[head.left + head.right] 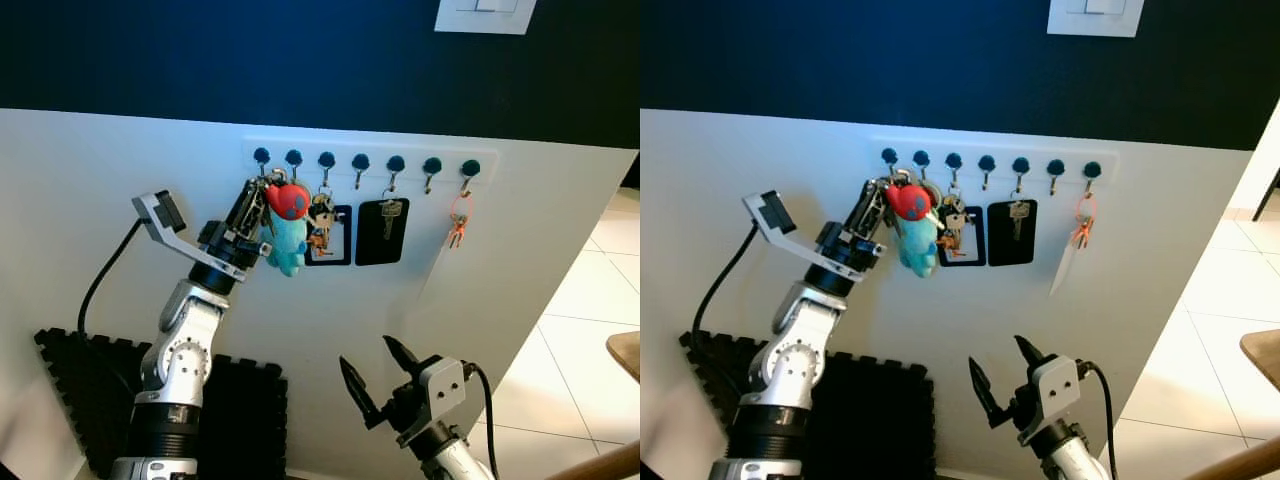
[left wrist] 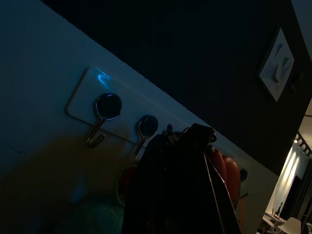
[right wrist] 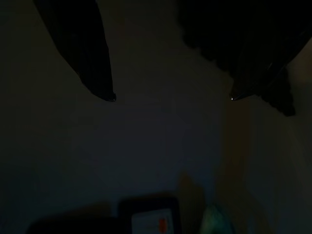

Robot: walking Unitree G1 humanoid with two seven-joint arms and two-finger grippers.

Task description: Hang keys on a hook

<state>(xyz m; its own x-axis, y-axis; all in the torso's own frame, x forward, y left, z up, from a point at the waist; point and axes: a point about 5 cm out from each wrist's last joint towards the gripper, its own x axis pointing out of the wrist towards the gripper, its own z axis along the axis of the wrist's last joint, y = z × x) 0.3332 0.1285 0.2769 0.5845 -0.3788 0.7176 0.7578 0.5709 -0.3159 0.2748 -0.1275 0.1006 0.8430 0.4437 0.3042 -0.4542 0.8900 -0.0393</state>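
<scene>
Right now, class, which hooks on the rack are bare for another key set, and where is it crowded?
The hook rack has bare hooks at its far left, the fourth and the sixth. Crowding sits around the second and third hooks, where the left pincer holds the plush keychain beside hanging keys.

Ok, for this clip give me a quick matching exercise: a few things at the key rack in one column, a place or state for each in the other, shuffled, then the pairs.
Things:
1. left gripper
2. right gripper
3. orange keyring
4. black card holder with a key

Place or state:
A. hanging from the rightmost hook
B. open, low in front of the wall
C. raised at the rack, holding the plush keychain
D. hanging under the fifth hook from the left

Pairs: 1-C, 2-B, 3-A, 4-D
</scene>
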